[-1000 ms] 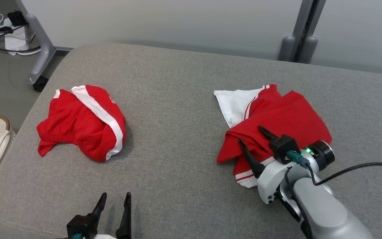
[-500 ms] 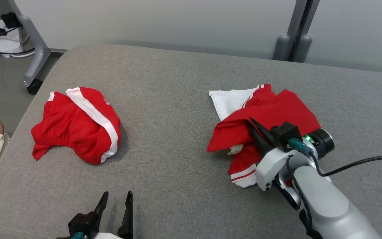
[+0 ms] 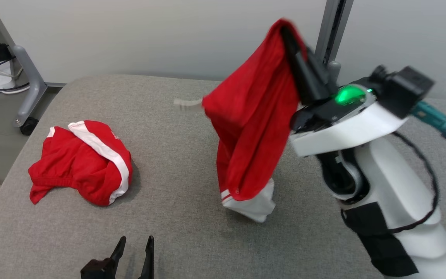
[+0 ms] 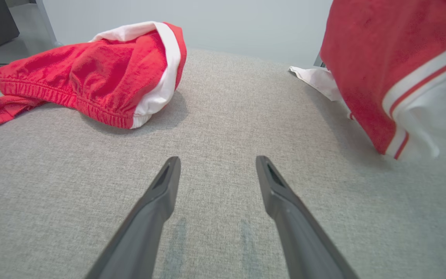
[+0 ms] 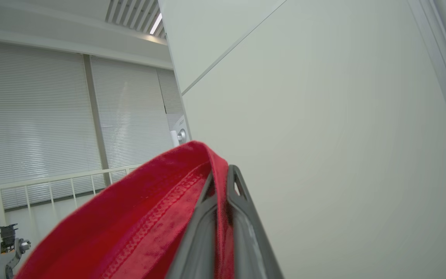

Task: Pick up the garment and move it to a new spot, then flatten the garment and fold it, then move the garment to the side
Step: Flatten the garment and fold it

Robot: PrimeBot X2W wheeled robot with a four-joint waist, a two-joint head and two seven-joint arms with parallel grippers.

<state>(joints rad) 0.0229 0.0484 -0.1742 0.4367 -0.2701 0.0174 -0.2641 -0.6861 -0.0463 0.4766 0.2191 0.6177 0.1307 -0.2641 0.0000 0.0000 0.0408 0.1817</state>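
Limply hanging red garment [image 3: 250, 128], white striped hem

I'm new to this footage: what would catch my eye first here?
A red garment with white trim hangs at centre right, pinched at its top by the right end effector. A second red garment lies crumpled on the left of the grey cushion.

White right arm [image 3: 393, 201], black band [image 3: 378, 240]; green light [image 3: 346, 95] (teal plug [image 3: 432, 116] behind); dark tapered fingers [image 4: 157, 209].
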